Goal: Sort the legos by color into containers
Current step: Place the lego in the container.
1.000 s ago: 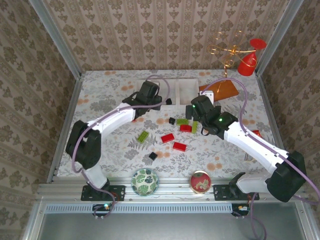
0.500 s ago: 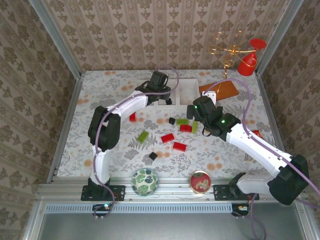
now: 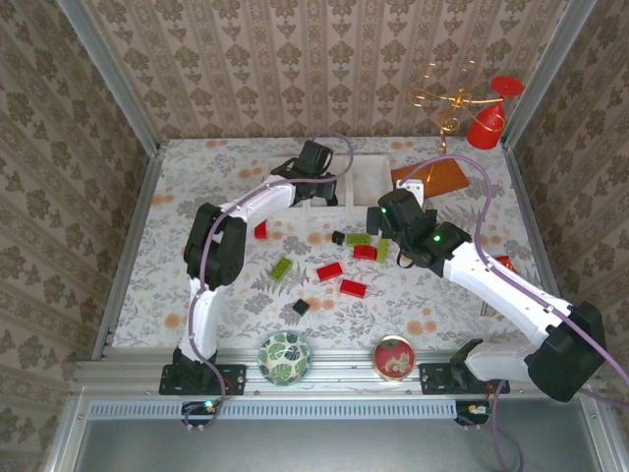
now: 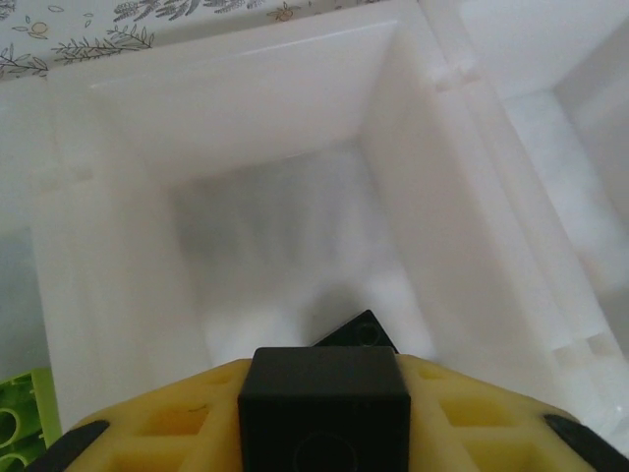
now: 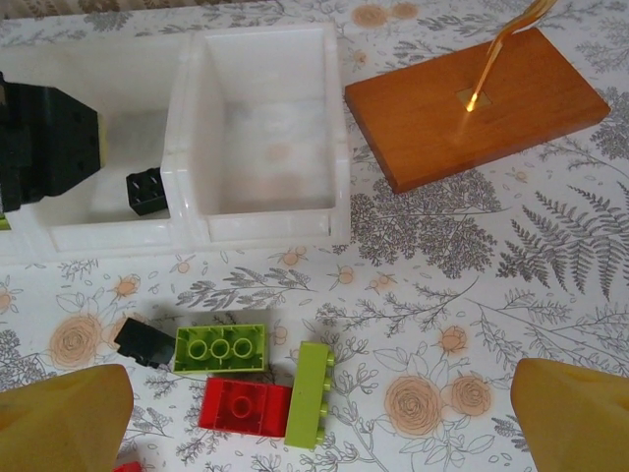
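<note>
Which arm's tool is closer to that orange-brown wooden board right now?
Right. The right tool hovers open over loose bricks a short way from the board; the left tool, gripping a black cube, is farther off, above the white tray's middle compartment.

Top view: the left arm (image 3: pixel 257 204) rises from its base at the near edge, folds sharply at the elbow and reaches toward the far side, with the left hand (image 3: pixel 316 187) pointing downward. Left wrist view: the yellow fingers (image 4: pixel 187 423) of this hand lie against either side of a black cube (image 4: pixel 324 408). The right arm (image 3: pixel 496 285) stretches diagonally from its base at the near right toward the centre; the right hand (image 3: pixel 386 224) hangs well above the table and tilted downward, its yellow fingers (image 5: pixel 64 418) spread wide apart
</note>
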Controlling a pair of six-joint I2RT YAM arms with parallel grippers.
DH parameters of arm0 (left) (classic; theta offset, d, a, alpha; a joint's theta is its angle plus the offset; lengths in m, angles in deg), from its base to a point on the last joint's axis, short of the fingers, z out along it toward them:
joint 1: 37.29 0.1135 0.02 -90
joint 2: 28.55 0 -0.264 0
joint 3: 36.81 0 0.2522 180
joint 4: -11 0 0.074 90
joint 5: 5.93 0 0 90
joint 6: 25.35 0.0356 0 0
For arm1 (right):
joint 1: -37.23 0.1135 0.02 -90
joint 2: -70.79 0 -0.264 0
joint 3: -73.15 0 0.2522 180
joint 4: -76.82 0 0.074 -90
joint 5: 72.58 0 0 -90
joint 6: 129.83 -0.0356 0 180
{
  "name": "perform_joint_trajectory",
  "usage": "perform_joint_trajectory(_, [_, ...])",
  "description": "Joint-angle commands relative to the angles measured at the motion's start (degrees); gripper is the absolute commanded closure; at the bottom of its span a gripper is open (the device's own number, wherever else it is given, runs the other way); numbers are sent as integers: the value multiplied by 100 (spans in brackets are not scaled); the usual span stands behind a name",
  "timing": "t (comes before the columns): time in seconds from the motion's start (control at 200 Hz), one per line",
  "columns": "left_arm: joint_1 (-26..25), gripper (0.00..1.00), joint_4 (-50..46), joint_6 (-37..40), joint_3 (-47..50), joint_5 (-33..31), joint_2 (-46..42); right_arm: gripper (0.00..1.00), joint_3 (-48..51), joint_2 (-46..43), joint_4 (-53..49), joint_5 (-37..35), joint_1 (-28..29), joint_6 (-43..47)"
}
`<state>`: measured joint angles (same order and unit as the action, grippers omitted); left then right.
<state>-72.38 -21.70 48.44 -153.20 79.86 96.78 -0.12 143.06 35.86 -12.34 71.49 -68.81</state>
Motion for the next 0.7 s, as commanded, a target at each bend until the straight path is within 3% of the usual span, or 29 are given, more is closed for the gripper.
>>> perform_joint_trajectory(0.0, [55,59,-116,12,-226,69,61,0,18,101,-9,-13,-34,-135])
perform_joint_trajectory(0.37, [46,46,-29,-80,-73,209,-476,0,-87,277,-65,175,-33,-52])
perform_joint_trajectory(0.57, [46,38,298,-93,598,165,-1320,0,-176,466,-127,406,-33,22])
perform_joint_trajectory(0.695, [60,27,522,-119,1216,19,-1942,0,-270,657,-136,566,-33,62])
